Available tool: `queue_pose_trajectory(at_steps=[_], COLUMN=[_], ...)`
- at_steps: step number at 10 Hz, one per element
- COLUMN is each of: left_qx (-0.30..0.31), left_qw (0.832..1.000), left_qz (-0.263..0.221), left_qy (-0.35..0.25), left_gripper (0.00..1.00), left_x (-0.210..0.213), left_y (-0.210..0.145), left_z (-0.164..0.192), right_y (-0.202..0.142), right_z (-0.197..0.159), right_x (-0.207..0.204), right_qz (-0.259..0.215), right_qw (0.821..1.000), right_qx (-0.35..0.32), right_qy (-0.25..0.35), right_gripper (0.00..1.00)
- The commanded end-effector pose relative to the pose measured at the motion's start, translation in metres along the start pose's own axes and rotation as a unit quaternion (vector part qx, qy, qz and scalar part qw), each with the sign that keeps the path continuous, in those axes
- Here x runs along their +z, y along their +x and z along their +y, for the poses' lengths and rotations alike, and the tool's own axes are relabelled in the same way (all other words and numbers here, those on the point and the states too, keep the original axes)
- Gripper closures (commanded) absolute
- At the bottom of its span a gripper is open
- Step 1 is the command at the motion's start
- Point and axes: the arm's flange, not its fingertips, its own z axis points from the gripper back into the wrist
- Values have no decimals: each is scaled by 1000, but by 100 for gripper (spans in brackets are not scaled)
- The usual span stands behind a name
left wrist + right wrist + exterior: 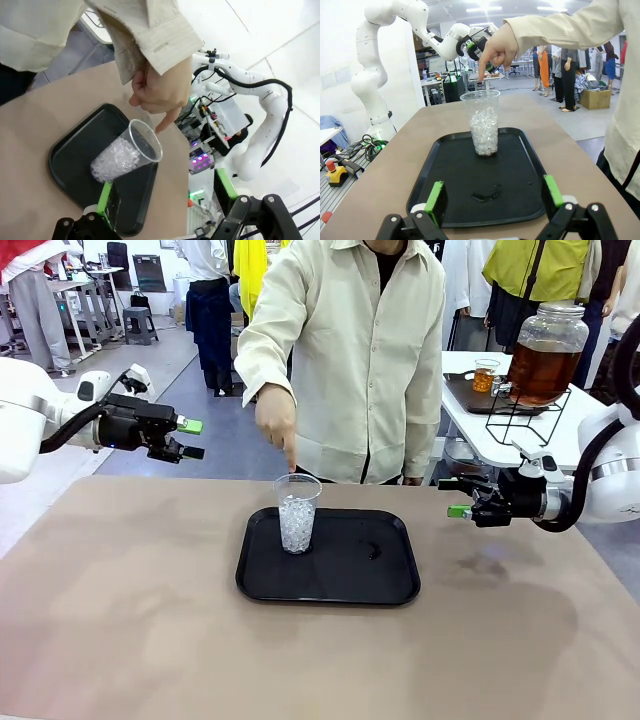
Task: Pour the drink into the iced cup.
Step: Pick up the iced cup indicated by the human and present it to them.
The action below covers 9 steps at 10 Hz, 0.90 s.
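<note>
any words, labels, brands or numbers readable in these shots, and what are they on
No text can be read in any view.
Cup of ice, black tray, glass drink dispenser: no print shows.
Box with purple lights, yellow stop-button box: any marks are too small to read.

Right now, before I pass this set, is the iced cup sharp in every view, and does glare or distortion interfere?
Front view: even light, cup sharp, soft shadows on the table. Left wrist view: rolled, wide-angle bent, floor washed out bright, cup clear. Right wrist view: cup sharp, faint sheen on the tray.
</note>
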Motion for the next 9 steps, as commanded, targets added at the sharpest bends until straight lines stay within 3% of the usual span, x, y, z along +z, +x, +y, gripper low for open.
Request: queue_pose_trajectory(at_steps=[1, 3, 5, 8, 9], left_qx=[-148, -269, -348, -408, -393], left_qw=[989, 963, 937, 911, 919], left_qz=[0, 11, 31, 14, 28], left_qy=[4, 4, 2, 47, 25], left_gripper=[0, 0, 0, 0, 0], left_x=[-3, -7, -14, -27, -27], left_y=[2, 2, -2, -9, -10], left_z=[7, 11, 13, 17, 18], right_y=[2, 2, 2, 2, 2], right_z=[0, 0, 0, 0, 0], right_x=[0, 0, 0, 0, 0], right_qz=[0, 0, 0, 0, 0], right_qw=[1000, 1000, 1000, 1000, 1000], right_qx=[2, 2, 2, 2, 2], right_qy=[0, 0, 0, 0, 0], right_gripper=[0, 0, 0, 0, 0])
